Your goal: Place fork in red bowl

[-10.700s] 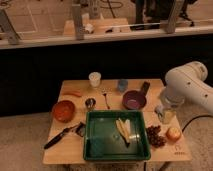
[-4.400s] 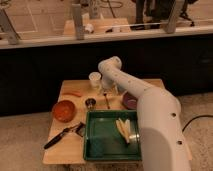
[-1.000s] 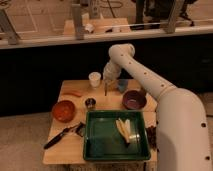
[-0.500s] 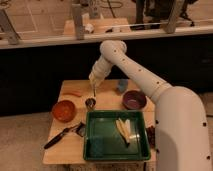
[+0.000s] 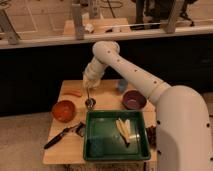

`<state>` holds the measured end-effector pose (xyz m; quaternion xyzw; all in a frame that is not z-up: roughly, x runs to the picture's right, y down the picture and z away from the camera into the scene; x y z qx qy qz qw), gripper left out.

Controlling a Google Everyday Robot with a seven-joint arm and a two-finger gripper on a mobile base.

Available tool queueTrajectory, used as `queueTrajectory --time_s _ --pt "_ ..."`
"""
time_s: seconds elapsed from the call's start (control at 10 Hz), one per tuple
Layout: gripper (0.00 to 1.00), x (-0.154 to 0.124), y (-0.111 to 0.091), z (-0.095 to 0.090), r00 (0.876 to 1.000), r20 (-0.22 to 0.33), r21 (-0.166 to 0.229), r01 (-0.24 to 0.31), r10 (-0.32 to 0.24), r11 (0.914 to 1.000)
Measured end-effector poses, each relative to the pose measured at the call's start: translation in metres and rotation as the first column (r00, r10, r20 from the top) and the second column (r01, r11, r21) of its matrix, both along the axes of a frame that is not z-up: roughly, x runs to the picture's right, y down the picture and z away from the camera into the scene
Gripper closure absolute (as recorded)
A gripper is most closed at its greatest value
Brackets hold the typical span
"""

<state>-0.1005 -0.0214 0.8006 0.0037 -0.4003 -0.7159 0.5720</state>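
The red bowl [image 5: 64, 110] stands on the left of the wooden table [image 5: 107, 94]. My gripper [image 5: 89, 85] hangs above the table's back left, to the right of and behind the bowl. It is shut on the fork [image 5: 88, 94], a thin silvery sliver that hangs straight down from the fingers. The fork's lower end is just over a small metal cup [image 5: 90, 103]. The arm [image 5: 130, 70] reaches in from the right and arcs over the table.
A green tray [image 5: 117, 153] with pale food fills the table's front middle. A purple bowl [image 5: 134, 100] and a blue cup [image 5: 121, 85] stand at the right back. A black-handled utensil [image 5: 60, 137] lies front left, an orange item [image 5: 75, 93] behind the red bowl.
The gripper has lifted the fork off the table and moved left with it, from the table's back middle to above the metal cup, closer to the red bowl.
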Motion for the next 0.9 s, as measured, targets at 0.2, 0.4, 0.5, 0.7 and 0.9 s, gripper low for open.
queueTrajectory --time_s 0.2,0.4,0.5,0.7,0.9 --pt "1.00 0.000 0.000 0.000 1.000 0.000 0.000 0.000 0.000 1.0000" --pt "1.00 -0.003 0.003 -0.002 1.000 0.020 -0.003 0.011 -0.011 0.9999" --pt "1.00 -0.013 0.007 -0.005 0.999 0.041 -0.002 0.033 -0.033 0.9994" --pt "1.00 -0.038 0.016 -0.012 0.993 0.082 0.003 0.083 -0.083 0.9966" --pt "1.00 -0.048 0.024 -0.017 0.987 0.105 0.010 0.122 -0.122 0.9925"
